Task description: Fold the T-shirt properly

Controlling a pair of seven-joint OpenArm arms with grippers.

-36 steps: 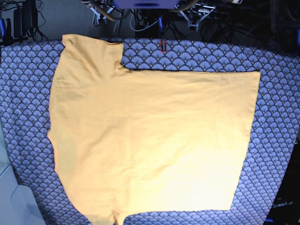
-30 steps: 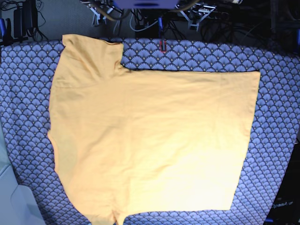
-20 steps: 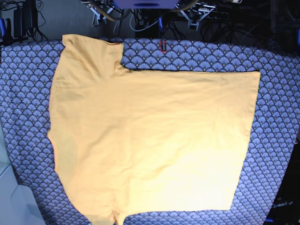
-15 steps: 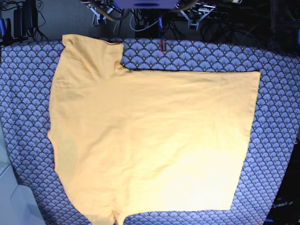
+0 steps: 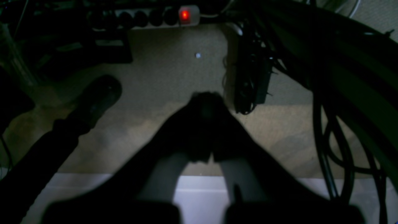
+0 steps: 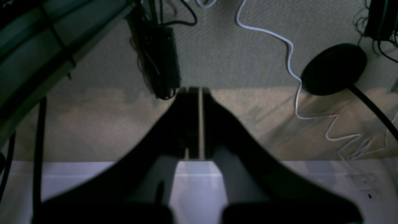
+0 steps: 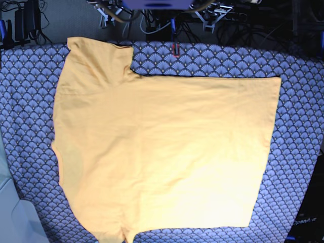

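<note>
The yellow-orange T-shirt [image 7: 162,152] lies spread flat on the blue-grey scale-patterned table cloth [image 7: 298,116] in the base view, collar side to the left, one sleeve [image 7: 98,58] at the upper left, the hem along the right. Both grippers show at the top edge of the base view. In the left wrist view my left gripper [image 5: 206,102] is shut and empty, pointing at the carpeted floor away from the shirt. My right gripper [image 6: 194,93] is likewise shut with nothing between its fingers, hanging over carpet and a white ledge.
Cables and arm mounts [image 7: 207,15] crowd the table's far edge. A power strip with a red light [image 5: 185,15] lies on the floor. A black round base [image 6: 334,68] and a white cable [image 6: 292,71] lie on the carpet. A pale surface [image 7: 10,202] borders the table's lower left.
</note>
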